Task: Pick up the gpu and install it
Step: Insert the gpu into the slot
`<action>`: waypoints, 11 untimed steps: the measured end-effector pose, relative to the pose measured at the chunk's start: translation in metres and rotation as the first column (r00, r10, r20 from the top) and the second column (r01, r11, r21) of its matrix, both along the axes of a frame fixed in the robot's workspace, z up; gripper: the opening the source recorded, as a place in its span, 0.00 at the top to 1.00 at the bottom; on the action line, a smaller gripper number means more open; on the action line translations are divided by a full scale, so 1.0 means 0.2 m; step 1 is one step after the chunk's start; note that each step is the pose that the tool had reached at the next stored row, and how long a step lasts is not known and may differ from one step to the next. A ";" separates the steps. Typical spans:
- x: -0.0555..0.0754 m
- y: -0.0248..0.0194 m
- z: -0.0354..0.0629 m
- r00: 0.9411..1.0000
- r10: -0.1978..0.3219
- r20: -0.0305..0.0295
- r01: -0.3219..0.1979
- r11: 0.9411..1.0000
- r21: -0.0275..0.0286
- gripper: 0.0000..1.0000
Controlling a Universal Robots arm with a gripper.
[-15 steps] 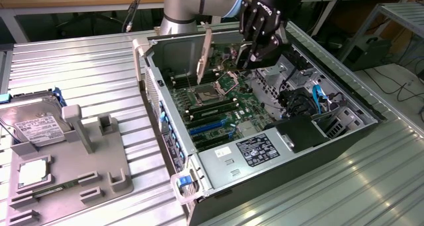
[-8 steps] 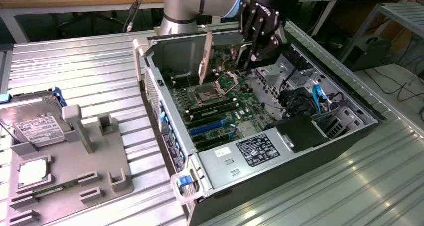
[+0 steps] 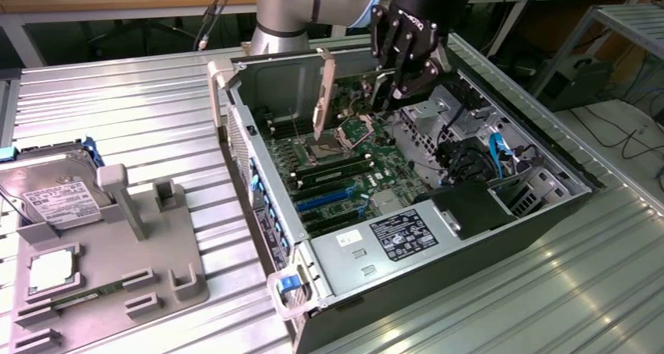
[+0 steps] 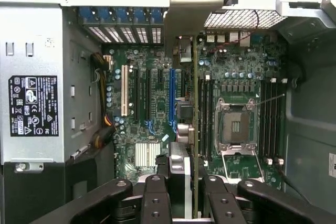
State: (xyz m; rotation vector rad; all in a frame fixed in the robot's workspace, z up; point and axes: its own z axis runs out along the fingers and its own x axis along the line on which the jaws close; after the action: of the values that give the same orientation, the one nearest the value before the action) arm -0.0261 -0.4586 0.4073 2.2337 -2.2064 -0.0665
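My gripper hangs inside the open computer case, near its far end above the motherboard. It is shut on the gpu, a thin card that shows edge-on between the black fingers in the wrist view. The card's pale bracket end stands upright toward the case's rear wall. The card sits over the board between the blue slot and the CPU socket. Whether its lower edge touches a slot is hidden.
A power supply with a black label fills the near end of the case. On the exterior view's left, a grey fixture holds a silver hard drive. Drive cages and blue cables line the case's right side.
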 end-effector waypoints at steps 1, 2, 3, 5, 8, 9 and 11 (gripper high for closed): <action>0.00 0.000 -0.005 1.000 0.000 0.000 0.000 1.000 0.000 0.71; 0.00 0.000 -0.011 1.000 0.000 0.001 0.000 1.000 0.000 0.71; 0.00 0.000 -0.016 1.000 0.000 0.001 0.000 1.000 0.000 0.71; 0.00 0.000 -0.033 1.000 0.000 0.001 0.000 1.000 0.000 0.71; 0.00 0.000 -0.080 1.000 0.000 -0.004 0.000 1.000 0.000 0.71; 0.00 0.000 -0.088 1.000 0.000 -0.008 0.000 1.000 0.000 0.71; -0.01 0.001 -0.166 1.000 0.000 -0.008 0.000 1.000 0.000 0.71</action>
State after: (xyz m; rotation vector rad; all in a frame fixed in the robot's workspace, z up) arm -0.0274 -0.4585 0.3741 2.2295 -2.2026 -0.0755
